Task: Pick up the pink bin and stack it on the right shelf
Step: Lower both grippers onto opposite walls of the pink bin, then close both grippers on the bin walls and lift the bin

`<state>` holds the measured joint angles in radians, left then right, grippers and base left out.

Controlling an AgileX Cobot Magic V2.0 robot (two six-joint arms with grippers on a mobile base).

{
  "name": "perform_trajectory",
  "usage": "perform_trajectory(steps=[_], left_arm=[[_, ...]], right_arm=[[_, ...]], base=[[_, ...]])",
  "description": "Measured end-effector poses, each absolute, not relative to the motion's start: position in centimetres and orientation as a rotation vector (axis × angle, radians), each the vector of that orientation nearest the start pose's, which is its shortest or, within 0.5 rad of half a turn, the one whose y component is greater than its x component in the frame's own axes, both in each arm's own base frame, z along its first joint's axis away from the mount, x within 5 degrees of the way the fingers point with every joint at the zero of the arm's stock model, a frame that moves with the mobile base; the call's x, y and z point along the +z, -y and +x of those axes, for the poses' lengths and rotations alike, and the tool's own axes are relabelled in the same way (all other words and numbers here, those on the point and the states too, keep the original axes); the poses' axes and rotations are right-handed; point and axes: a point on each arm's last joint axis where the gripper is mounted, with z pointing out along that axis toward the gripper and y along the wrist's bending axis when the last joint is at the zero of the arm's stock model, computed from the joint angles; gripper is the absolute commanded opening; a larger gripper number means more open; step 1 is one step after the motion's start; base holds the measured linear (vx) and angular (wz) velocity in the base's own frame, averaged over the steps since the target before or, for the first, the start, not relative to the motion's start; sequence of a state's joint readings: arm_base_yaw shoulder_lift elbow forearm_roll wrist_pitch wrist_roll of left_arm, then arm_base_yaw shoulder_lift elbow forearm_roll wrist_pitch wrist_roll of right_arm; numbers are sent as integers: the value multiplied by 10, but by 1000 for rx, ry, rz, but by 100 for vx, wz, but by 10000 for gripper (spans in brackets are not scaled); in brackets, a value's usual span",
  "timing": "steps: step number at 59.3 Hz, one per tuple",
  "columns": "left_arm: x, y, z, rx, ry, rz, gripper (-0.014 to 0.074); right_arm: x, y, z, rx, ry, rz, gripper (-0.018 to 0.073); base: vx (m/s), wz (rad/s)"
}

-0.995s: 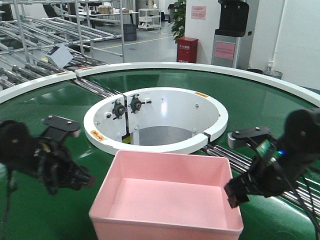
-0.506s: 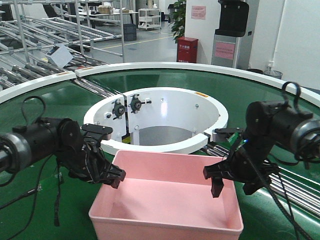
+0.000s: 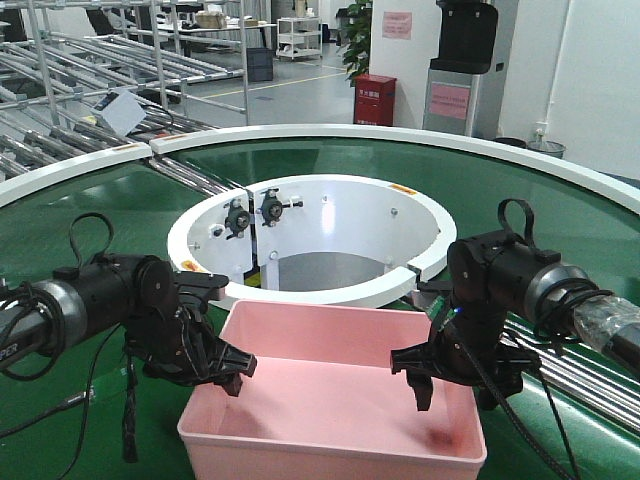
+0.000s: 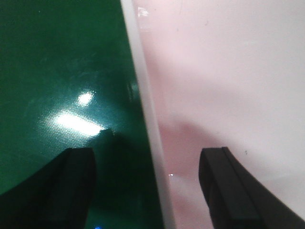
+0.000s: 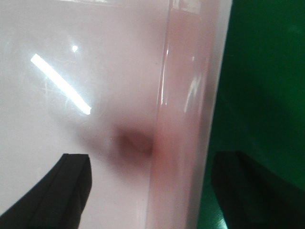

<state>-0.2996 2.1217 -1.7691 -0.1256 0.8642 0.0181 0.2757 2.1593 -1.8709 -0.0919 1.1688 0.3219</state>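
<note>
**Operator:** Where is the pink bin (image 3: 325, 395) relative to the fingers?

**Technician:** You have it on the green conveyor belt (image 3: 90, 240), open side up, lying between the two arms. Its long axis runs across from one gripper to the other, so each short end wall faces a set of fingers. The left gripper (image 3: 230, 368) straddles the left end wall and the right gripper (image 3: 455, 385) straddles the right one.

**Operator:** Finger state?

**Technician:** Both sets stand wide apart and hold nothing. In each wrist view you see one finger inside the bin and one outside over the belt. The rim (image 4: 145, 119) runs straight up between them, clear of both.

**Operator:** Which arm is nearer?

**Technician:** Neither. Each is already placed at its own wall. Judged from this, your next move is to close both sets onto the walls together, then lift level. The right shelf appears in no view, so you cannot confirm its bearing yet.
</note>
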Motion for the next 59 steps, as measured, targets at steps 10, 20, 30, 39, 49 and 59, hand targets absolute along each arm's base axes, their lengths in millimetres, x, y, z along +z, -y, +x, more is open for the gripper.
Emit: perform_trajectory(steps=[10, 20, 30, 39, 49, 59], left_arm=[[217, 155, 441, -219, -2687, 374, 576], [216, 165, 437, -168, -2691, 348, 576], [216, 164, 437, -145, -2704, 306, 531], [216, 163, 437, -143, -2710, 268, 399], [216, 163, 436, -145, -2714, 254, 253], [216, 163, 436, -145, -2716, 253, 148]], right_arm=[[215, -117, 443, -32, -2929, 98, 513], [215, -117, 443, -39, -2929, 135, 501], [215, -115, 442, -62, -2937, 147, 447], [215, -115, 440, -71, -2955, 162, 330], [214, -114, 438, -81, -2971, 166, 176], [214, -114, 438, -80, -2975, 167, 48]], base=[[0, 0], [0, 0], [0, 0], [0, 0], [0, 0], [0, 0]])
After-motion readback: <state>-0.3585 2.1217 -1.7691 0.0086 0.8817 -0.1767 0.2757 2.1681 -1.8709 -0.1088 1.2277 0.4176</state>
